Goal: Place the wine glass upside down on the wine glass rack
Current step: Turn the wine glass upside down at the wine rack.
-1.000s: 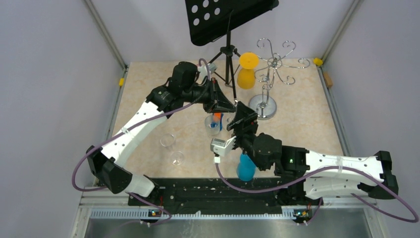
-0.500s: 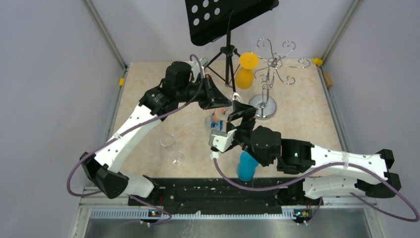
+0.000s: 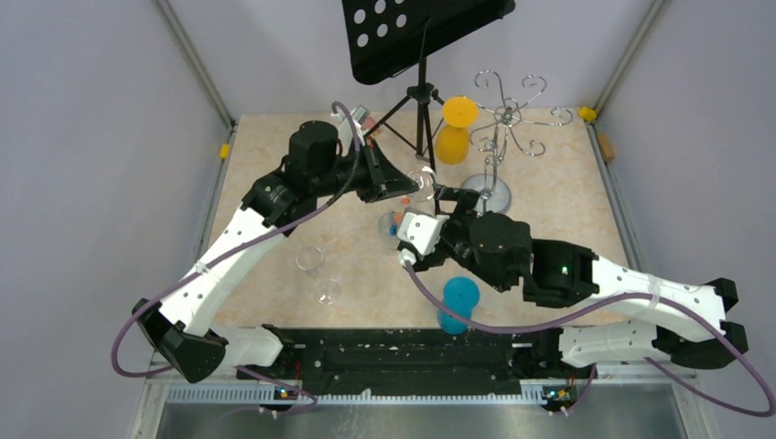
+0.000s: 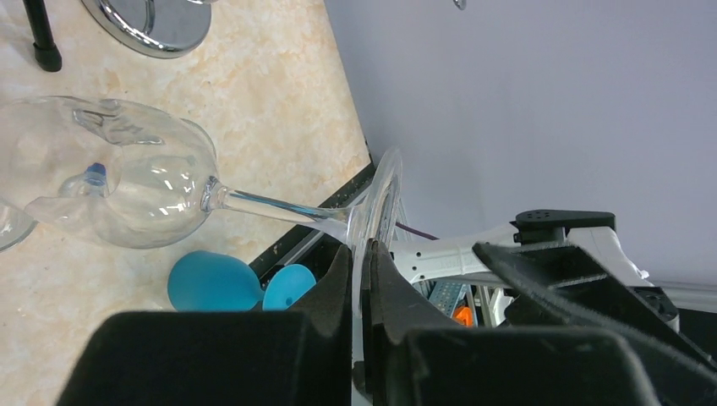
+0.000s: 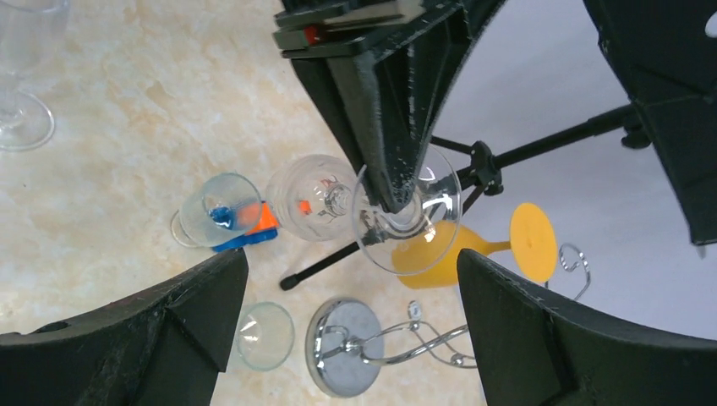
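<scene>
Plain pale lilac-grey walls (image 3: 82,183) enclose a beige marbled counter (image 3: 572,215) on 3 sides. Slim metal posts (image 3: 195,66) rise at the 2 back corners. The light is even and the shadows soft.

The top view looks steeply down from above and behind the arm bases, covering the whole table (image 3: 567,238). The left wrist camera, close behind the left gripper (image 4: 362,249), faces right. The right wrist camera, behind the right gripper (image 5: 351,254), faces far. All three share the wine glass (image 3: 423,180) (image 4: 144,199) (image 5: 325,199) and the wine glass rack (image 3: 497,189) (image 4: 161,21) (image 5: 342,347).
</scene>
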Motion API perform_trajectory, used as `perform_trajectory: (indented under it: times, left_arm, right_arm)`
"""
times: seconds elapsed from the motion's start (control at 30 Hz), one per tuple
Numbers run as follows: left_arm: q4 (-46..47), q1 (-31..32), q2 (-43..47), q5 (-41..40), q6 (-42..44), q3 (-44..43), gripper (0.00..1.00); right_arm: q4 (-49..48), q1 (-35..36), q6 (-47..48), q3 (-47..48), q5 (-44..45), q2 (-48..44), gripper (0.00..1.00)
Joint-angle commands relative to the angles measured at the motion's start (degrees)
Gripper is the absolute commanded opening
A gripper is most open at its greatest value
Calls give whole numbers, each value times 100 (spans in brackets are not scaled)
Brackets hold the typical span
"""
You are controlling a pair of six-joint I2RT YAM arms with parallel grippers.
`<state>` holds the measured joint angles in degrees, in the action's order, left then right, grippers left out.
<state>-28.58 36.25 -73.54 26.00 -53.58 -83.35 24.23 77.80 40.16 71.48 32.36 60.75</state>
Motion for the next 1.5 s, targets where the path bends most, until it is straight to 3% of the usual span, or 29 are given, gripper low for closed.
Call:
perform_trajectory:
  times: [0.0, 0.37, 0.7, 1.27, 1.47]
  left_arm:
    - [512, -25, 207, -64, 126, 0, 0]
    - [469, -26, 195, -23, 159, 63, 0]
    - [456, -29, 101, 58, 177, 72, 0]
    - [487, -32, -159, 473, 321, -135, 0]
    - [672, -31, -196, 586, 294, -139, 0]
  right_arm:
    - [423, -311, -921, 494, -358, 72, 96]
    - [1610, -1030, -2205, 1342, -919, 353, 99]
    - [2183, -2320, -3435, 1967, -2717, 583, 99]
    - [2006, -4739, -5994, 2214, -6074, 890, 96]
    - [1229, -5400, -7054, 1717, -7185, 736, 93]
